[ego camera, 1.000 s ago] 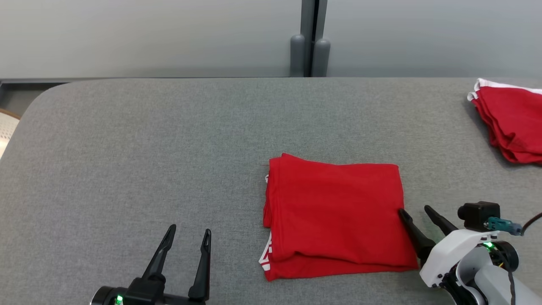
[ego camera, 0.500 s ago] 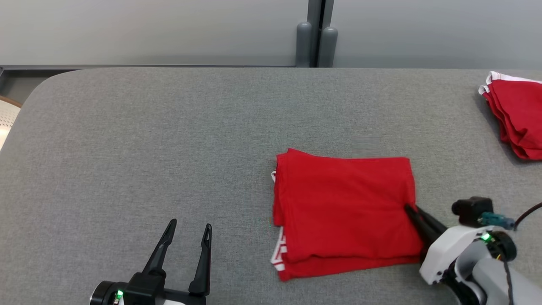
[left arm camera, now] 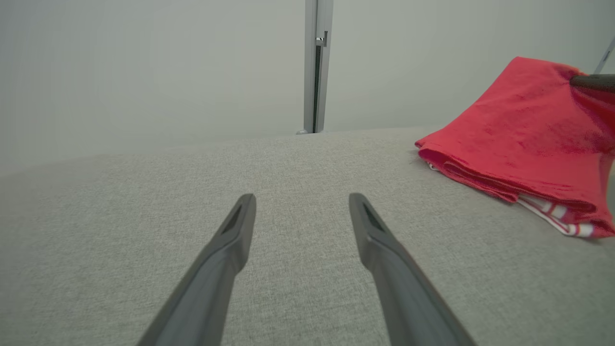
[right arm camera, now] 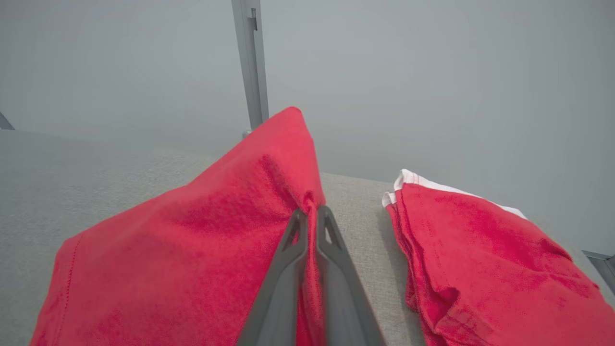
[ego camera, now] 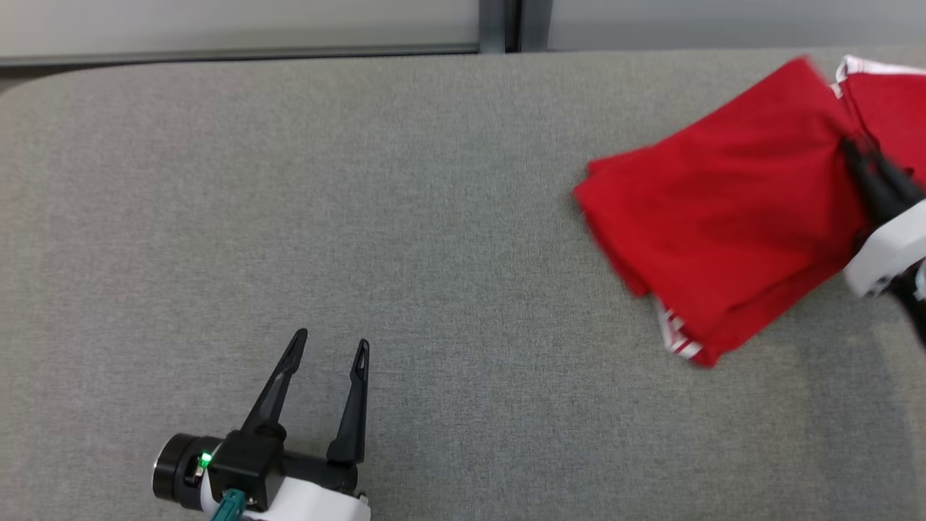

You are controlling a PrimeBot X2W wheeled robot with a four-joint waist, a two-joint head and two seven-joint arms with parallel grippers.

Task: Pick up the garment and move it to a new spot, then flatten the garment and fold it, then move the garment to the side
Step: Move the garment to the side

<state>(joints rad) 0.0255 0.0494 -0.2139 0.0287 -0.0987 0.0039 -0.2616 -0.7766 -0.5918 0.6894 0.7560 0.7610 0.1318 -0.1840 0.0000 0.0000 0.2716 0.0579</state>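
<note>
The folded red garment point(ego camera: 723, 210) with white trim hangs tilted at the right of the grey table, its right edge lifted and its left end low. My right gripper point(ego camera: 857, 155) is shut on that raised edge; in the right wrist view the fingertips point(right arm camera: 311, 216) pinch the red garment point(right arm camera: 192, 240). In the left wrist view the garment point(left arm camera: 519, 139) rises to the right, held by the other arm's dark finger point(left arm camera: 593, 81). My left gripper point(ego camera: 329, 351) stands open over bare table at the lower left, holding nothing point(left arm camera: 302, 206).
A second folded red garment point(right arm camera: 480, 250) with a white collar lies just right of the held one, near the table's far right point(ego camera: 886, 94). A grey wall with a vertical post point(left arm camera: 314, 67) stands behind the grey table point(ego camera: 289, 217).
My right gripper shut on the garment's right edge, then lifted and carried it right and away, toward the other red pile. The head camera shifted too. The left gripper stayed open.
</note>
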